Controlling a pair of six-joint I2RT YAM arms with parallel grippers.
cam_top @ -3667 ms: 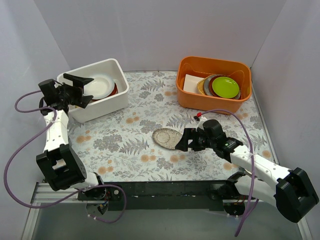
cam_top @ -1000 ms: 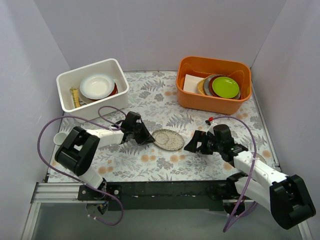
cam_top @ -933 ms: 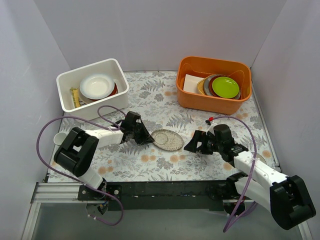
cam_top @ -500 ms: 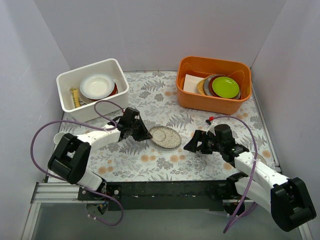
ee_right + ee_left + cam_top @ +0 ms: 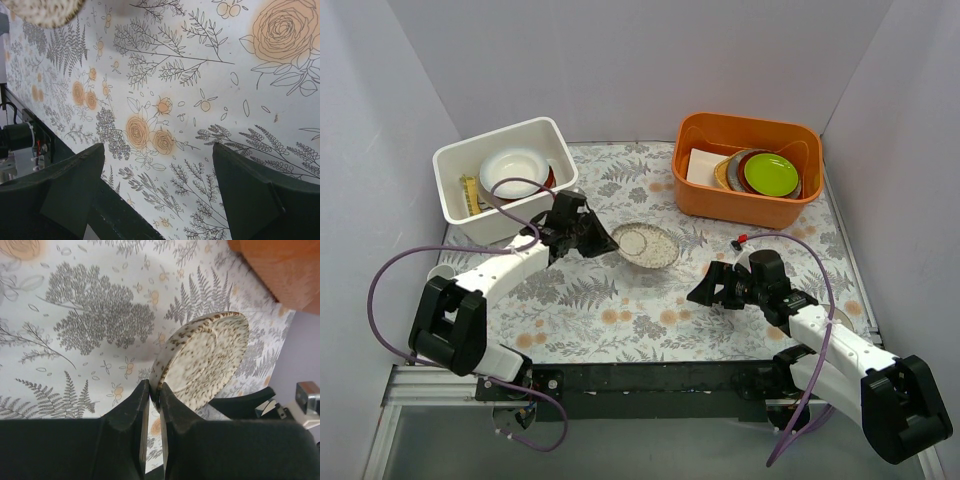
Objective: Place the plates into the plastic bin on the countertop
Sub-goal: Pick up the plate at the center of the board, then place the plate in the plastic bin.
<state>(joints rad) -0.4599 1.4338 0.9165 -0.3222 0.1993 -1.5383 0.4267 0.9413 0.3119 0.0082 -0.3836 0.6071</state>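
Note:
My left gripper (image 5: 603,237) (image 5: 155,390) is shut on the rim of a speckled beige plate (image 5: 645,245) (image 5: 205,357) and holds it tilted above the countertop (image 5: 620,300), just right of the plastic bin (image 5: 520,222). The white bin stands at the back left. In it a white plate (image 5: 513,168) lies on a red-brown plate (image 5: 549,178). My right gripper (image 5: 706,291) (image 5: 157,165) hovers low over the countertop's front right, open with nothing between its fingers. The speckled plate's edge (image 5: 45,12) shows at the top left of the right wrist view.
An orange tub (image 5: 740,205) stands at the back right, holding a green plate (image 5: 770,173) stacked on darker ones and a pale square item (image 5: 703,166). Purple cables loop beside the left arm (image 5: 480,280). Grey walls enclose the table on three sides.
My left gripper has lifted the speckled plate off the countertop and carried it back, level with the bin's front. The right arm has stayed put.

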